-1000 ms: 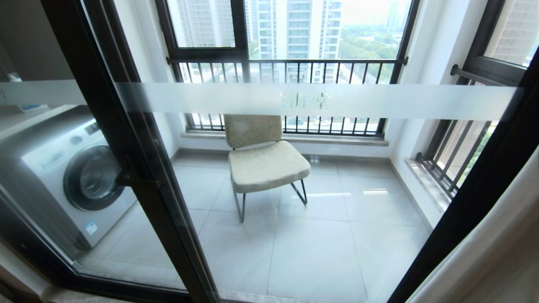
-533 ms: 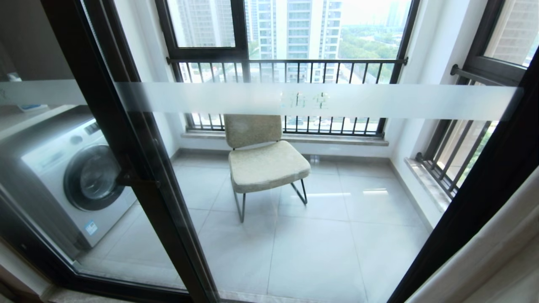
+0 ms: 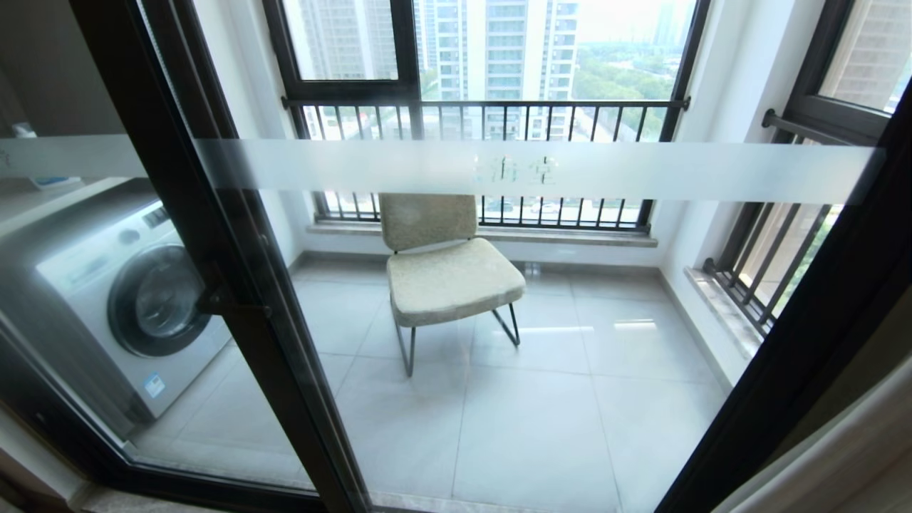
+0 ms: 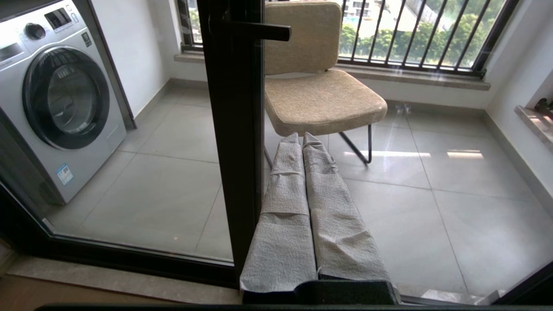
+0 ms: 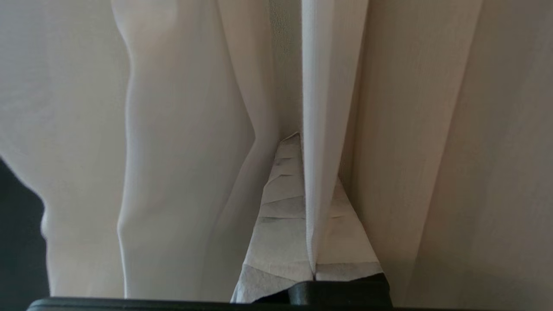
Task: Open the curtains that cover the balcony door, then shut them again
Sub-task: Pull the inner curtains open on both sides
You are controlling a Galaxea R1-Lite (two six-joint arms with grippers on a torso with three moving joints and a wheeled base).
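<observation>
The balcony door (image 3: pixel 499 399), glass with a black frame, a frosted stripe and a black lever handle (image 3: pixel 231 308), fills the head view uncovered. Only a strip of the beige curtains (image 3: pixel 841 456) shows there, at the lower right corner. In the right wrist view my right gripper (image 5: pixel 302 144) is shut on a hem fold of the sheer white layer (image 5: pixel 313 129), and the beige layer (image 5: pixel 432 129) hangs beside it. My left gripper (image 4: pixel 301 139) is shut and holds nothing, low beside the door's centre post (image 4: pixel 235 129). Neither arm shows in the head view.
Behind the glass stand a beige chair (image 3: pixel 445 274) and a washing machine (image 3: pixel 121 299) on the tiled balcony floor. Black-framed windows with railing bars (image 3: pixel 499 114) close the balcony at the back and right.
The curtain strip at the lower right of the head view has slid further right, uncovering more of the dark door frame. The camera and the left arm have kept still.
</observation>
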